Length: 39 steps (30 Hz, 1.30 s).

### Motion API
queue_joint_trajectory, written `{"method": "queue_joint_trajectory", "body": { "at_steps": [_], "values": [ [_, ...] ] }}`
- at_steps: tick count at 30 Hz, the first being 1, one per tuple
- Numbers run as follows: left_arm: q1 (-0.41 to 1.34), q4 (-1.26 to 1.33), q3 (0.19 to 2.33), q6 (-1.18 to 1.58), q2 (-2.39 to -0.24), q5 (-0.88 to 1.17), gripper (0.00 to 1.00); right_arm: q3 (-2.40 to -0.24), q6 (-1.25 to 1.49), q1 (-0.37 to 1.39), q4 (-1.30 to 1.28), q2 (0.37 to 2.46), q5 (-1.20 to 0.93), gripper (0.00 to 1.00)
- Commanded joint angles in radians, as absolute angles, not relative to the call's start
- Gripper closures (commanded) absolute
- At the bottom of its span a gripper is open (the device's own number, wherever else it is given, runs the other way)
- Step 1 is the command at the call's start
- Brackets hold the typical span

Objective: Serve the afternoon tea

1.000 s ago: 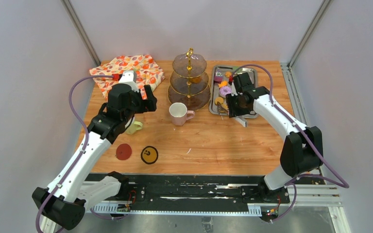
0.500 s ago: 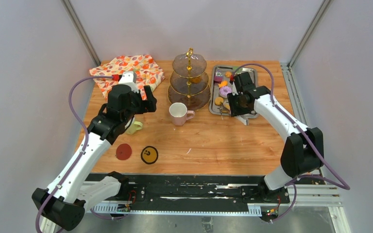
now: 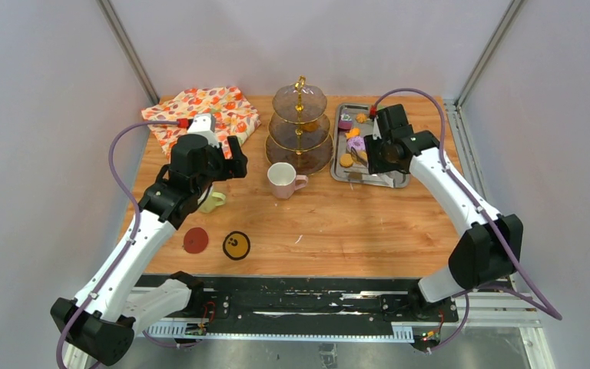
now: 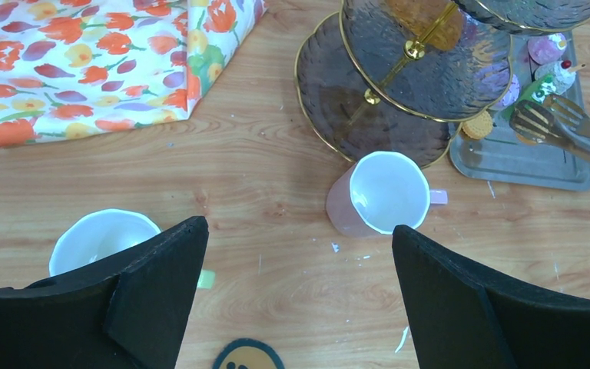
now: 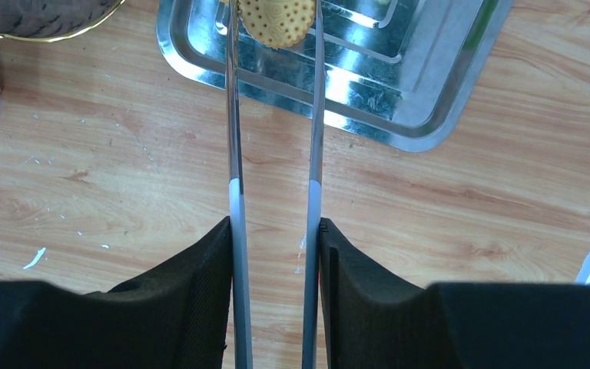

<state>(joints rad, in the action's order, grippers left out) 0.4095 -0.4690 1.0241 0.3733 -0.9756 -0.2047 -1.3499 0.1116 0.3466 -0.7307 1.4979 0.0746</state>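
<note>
On worktop (image 3: 353,231): stand (image 3: 299,127) at upper centre, tray (image 5: 407,77) at its right, pink mug (image 3: 283,179) just below stand, green mug (image 4: 100,238) at left. Left pincer (image 4: 298,231) spread wide over green mug. Right pincer (image 5: 275,224) clamped on tongs (image 5: 234,115), tips flanking a biscuit (image 5: 278,21) over tray.

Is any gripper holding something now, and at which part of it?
The right gripper holds the metal tongs, pressing both arms from outside, well behind the tips; a biscuit sits between the arms. The left gripper is open, holding nothing.
</note>
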Motion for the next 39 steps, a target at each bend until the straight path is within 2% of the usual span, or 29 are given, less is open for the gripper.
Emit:
{"method": "queue_joint_trajectory", "body": {
  "at_steps": [1, 7, 13, 23, 34, 36, 39],
  "values": [
    [0.415, -0.447, 1.025, 0.363, -0.957, -0.225, 0.05, -1.409, 0.104, 0.351, -0.754, 1.43, 0.124, 0.79],
    [0.414, -0.484, 1.05, 0.353, -0.956, -0.256, 0.05, -1.47, 0.106, 0.351, -0.755, 1.332, 0.112, 0.79],
    [0.415, -0.495, 1.051, 0.347, -0.952, -0.281, 0.05, -1.603, 0.111, 0.364, -0.746, 1.318, 0.004, 0.78],
    [0.414, -0.503, 1.044, 0.356, -0.929, -0.289, 0.05, -1.852, 0.108, 0.446, -0.703, 1.47, -0.067, 0.76],
    [0.413, -0.515, 1.028, 0.348, -0.905, -0.298, 0.05, -1.966, 0.1, 0.482, -0.679, 1.663, -0.066, 0.74],
    [0.414, -0.514, 1.024, 0.346, -0.899, -0.303, 0.05, -1.981, 0.098, 0.482, -0.686, 1.685, -0.062, 0.71],
    [0.413, -0.515, 1.02, 0.342, -0.894, -0.304, 0.05, -1.986, 0.097, 0.482, -0.689, 1.698, -0.063, 0.57]
  ]
}}
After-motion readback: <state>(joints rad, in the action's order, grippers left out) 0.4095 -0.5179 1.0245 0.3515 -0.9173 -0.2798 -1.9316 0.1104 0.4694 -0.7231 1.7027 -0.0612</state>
